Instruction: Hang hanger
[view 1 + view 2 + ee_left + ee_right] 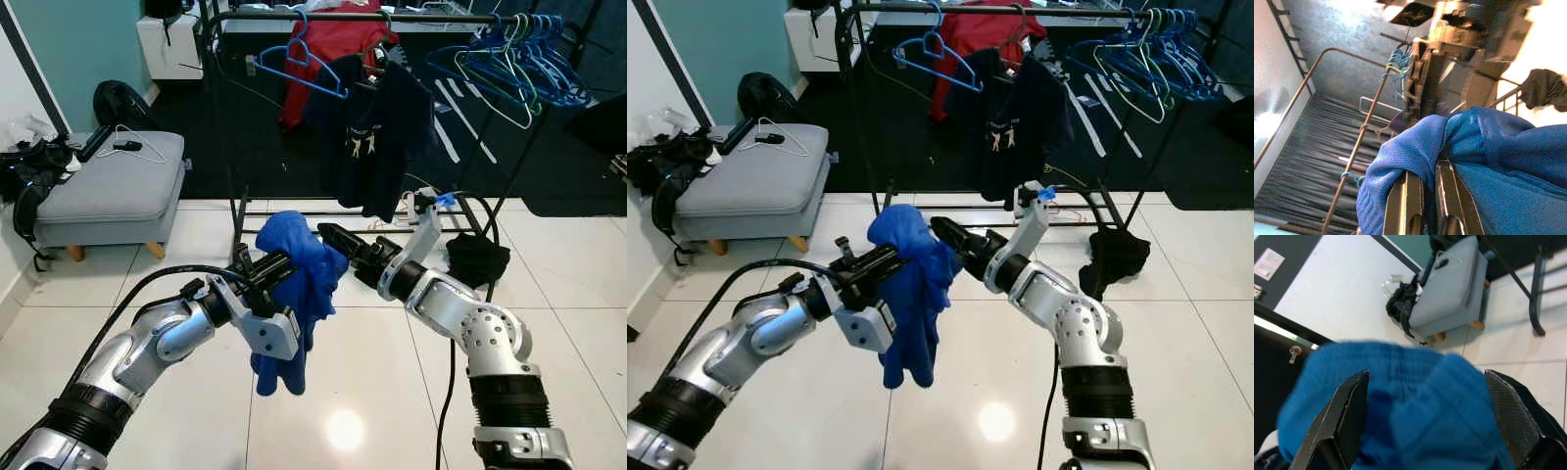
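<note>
- Hanger is not visible in hand: the left gripper [266, 269] is clamped on a rumpled bright blue knit garment [299, 284], fingers nearly together with the cloth draped over them, in front of the black metal clothes rail [950, 10].
- Whether a hanger sits inside that garment cannot be told; spare blue plastic hangers [519, 54] hang along the rail, and a white wire hanger [132, 147] lies on the grey upholstered ottoman [108, 191], well to the left of the rail.
- Right gripper [1425, 431] has its jaws spread wide around the cloth's top bulge, holding nothing.
- To do this step well, I judge the right gripper should close on one firm fold, not loose slack.
- Garment hangs limp, bunched and soft below the rail.
</note>
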